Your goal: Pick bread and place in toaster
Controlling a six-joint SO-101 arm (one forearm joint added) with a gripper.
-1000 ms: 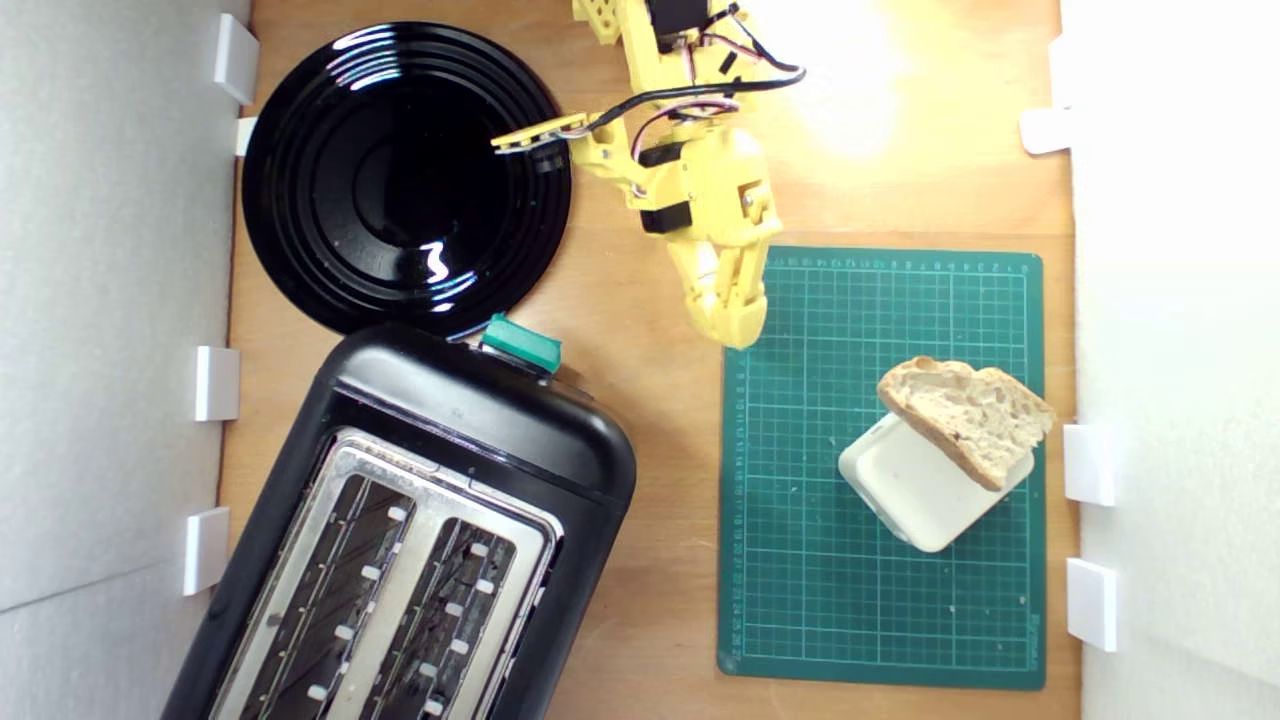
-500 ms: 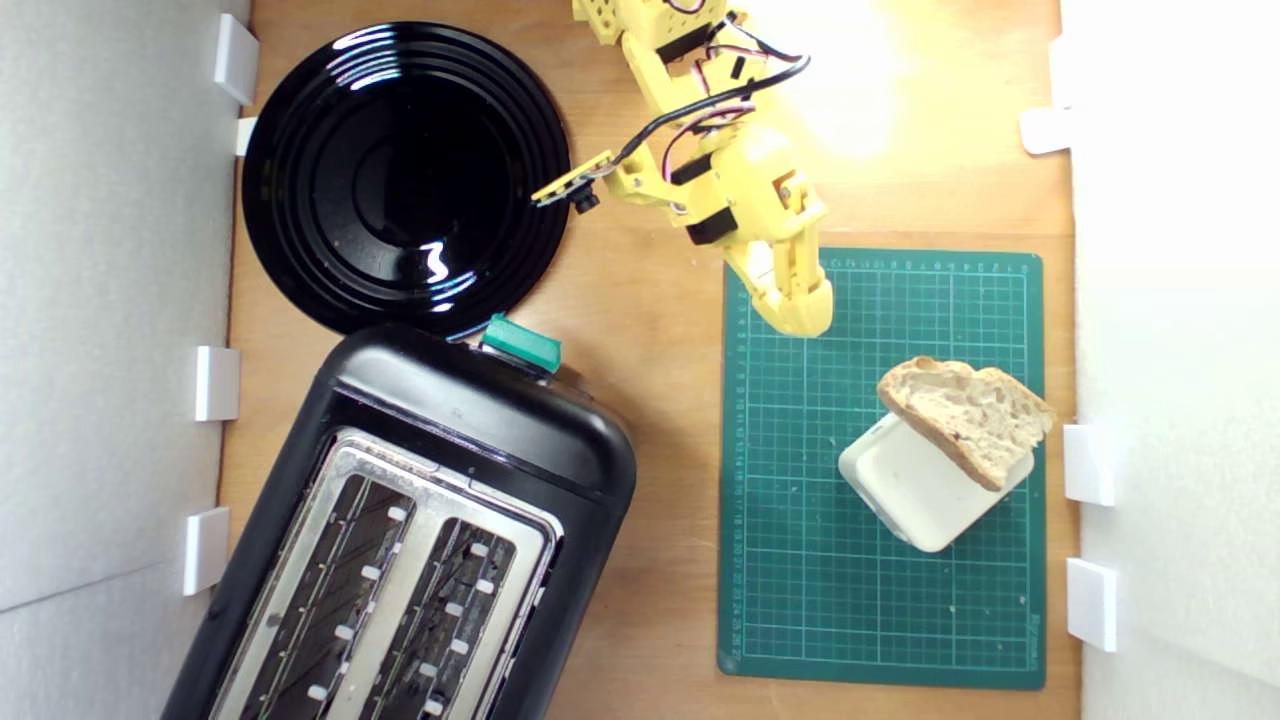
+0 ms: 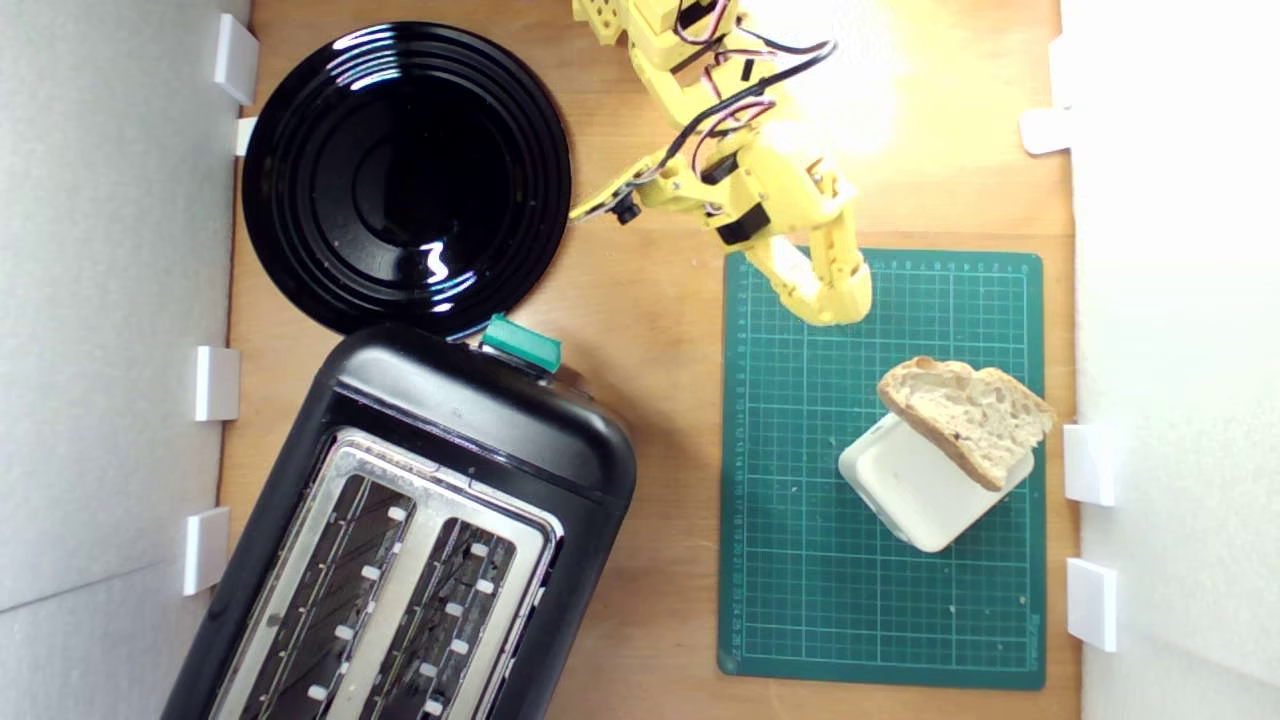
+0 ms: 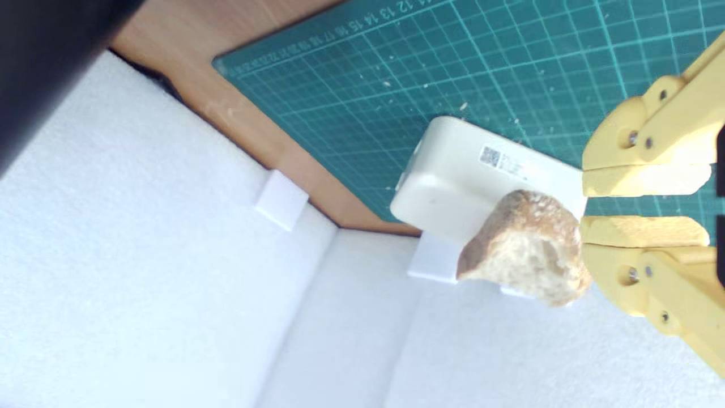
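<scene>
The bread (image 3: 968,418) is a tan slice with a brown crust, lying tilted across the far edge of a cream-white block (image 3: 920,490) on the green mat (image 3: 880,600). My yellow gripper (image 3: 835,310) hovers over the mat's top-left corner, short of the bread and apart from it. In the wrist view the bread (image 4: 524,249) sits just ahead of the gripper (image 4: 583,207), whose jaws are almost together with nothing between them. The black toaster (image 3: 420,530) with silver top and teal lever knob (image 3: 520,343) stands at the exterior view's lower left, both slots empty.
A glossy black plate (image 3: 405,180) lies at the upper left of the exterior view, beside the arm. White foam walls (image 3: 1170,350) with small white brackets (image 3: 1088,465) border both sides; the bread lies close to the right-hand wall (image 4: 141,255).
The gripper swung from the bare wood left of the mat toward the exterior view's right, onto the mat's corner and closer to the bread. Bread, block and toaster stayed put.
</scene>
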